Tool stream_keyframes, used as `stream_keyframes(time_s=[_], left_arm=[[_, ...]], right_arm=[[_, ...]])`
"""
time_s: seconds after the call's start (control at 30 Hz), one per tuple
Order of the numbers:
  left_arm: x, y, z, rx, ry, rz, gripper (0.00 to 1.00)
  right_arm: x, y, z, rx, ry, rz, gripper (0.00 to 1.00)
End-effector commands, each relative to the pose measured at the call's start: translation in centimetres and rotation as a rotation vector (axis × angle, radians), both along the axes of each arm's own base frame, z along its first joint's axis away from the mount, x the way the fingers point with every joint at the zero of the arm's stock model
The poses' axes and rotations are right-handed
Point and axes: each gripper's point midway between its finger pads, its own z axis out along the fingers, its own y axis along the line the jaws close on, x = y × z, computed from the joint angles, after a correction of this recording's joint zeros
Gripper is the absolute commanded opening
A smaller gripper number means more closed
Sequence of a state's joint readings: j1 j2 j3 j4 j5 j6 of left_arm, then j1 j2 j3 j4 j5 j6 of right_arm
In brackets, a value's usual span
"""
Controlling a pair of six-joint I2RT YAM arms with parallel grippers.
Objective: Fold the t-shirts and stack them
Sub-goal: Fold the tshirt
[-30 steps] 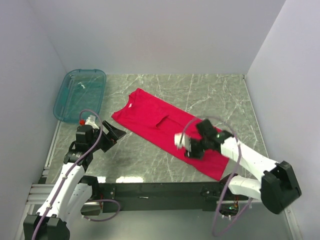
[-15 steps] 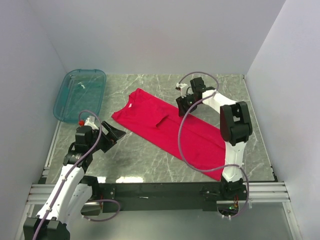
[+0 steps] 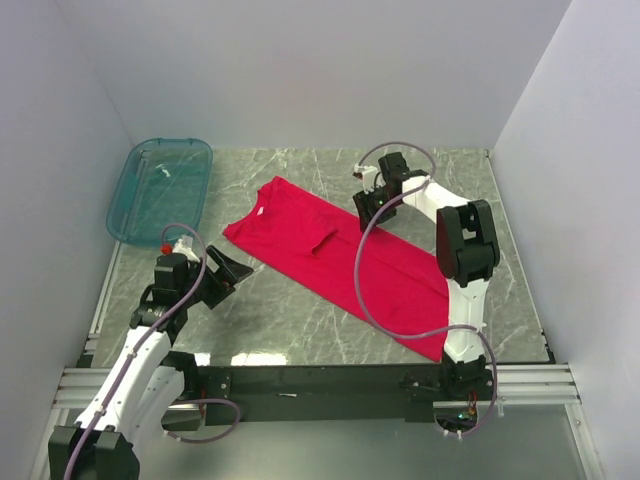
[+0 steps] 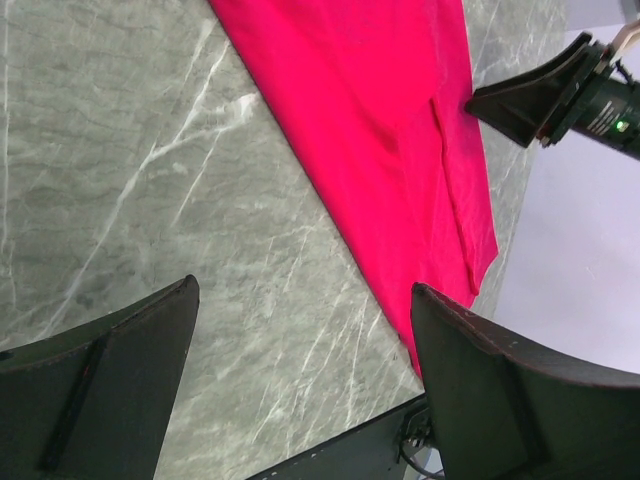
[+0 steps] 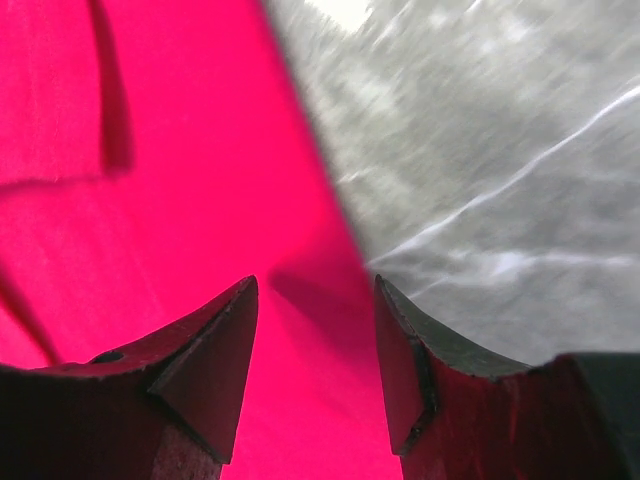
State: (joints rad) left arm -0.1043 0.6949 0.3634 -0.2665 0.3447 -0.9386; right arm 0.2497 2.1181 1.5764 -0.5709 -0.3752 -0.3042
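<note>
The crimson-red short-sleeved cotton t-shirt (image 3: 330, 255) lies as a long strip on the grey marble surface (image 3: 290, 315), running from 10 to 4 o'clock. The right fingers (image 5: 205, 350) stand parted and empty over its 1 o'clock edge. The left fingers (image 4: 110, 370) are spread wide and empty at 8 o'clock.

The right wrist view blurs the marble table (image 5: 480, 130) and crops the t-shirt (image 5: 150, 200) on 3 sides.

No text, brand, number or sign can be read in any view. The shirt (image 3: 330, 250) has a small white label (image 3: 258, 213) at its neck, too small to read. In the left wrist view, faint pale marks on the right arm's black casing (image 4: 608, 108) are too blurred to read.
</note>
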Motion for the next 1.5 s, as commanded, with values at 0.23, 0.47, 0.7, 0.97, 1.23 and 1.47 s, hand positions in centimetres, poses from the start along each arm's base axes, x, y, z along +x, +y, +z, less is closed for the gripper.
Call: stream_keyframes(time_s=[0.23, 0.47, 0.7, 0.97, 1.23, 1.47], left_arm=[[0.4, -0.5, 0.7, -0.034, -0.043, -0.016, 0.92], [0.3, -0.5, 1.0, -0.036, -0.046, -0.016, 0.92], [0.2, -0.6, 1.0, -0.043, -0.044, -0.016, 0.92], [0.4, -0.6, 1.2, -0.042, -0.049, -0.019, 0.92], [1.8, -2.1, 0.8, -0.097, -0.039, -0.073, 0.89], [6.5, -8.1, 1.1, -0.063, -0.024, -0.16, 0.87]], right_arm=[[-0.3, 0.3, -0.3, -0.002, 0.08, 0.07, 0.55], [0.2, 0.4, -0.3, 0.001, 0.092, 0.054, 0.46], [1.6, 0.5, 1.1, 0.058, 0.076, 0.005, 0.0], [8.7, -9.3, 2.9, 0.072, -0.039, -0.387, 0.0], [8.2, -16.2, 4.1, 0.052, -0.042, -0.493, 0.53], [4.3, -17.7, 8.0, 0.018, -0.143, -0.361, 0.71]])
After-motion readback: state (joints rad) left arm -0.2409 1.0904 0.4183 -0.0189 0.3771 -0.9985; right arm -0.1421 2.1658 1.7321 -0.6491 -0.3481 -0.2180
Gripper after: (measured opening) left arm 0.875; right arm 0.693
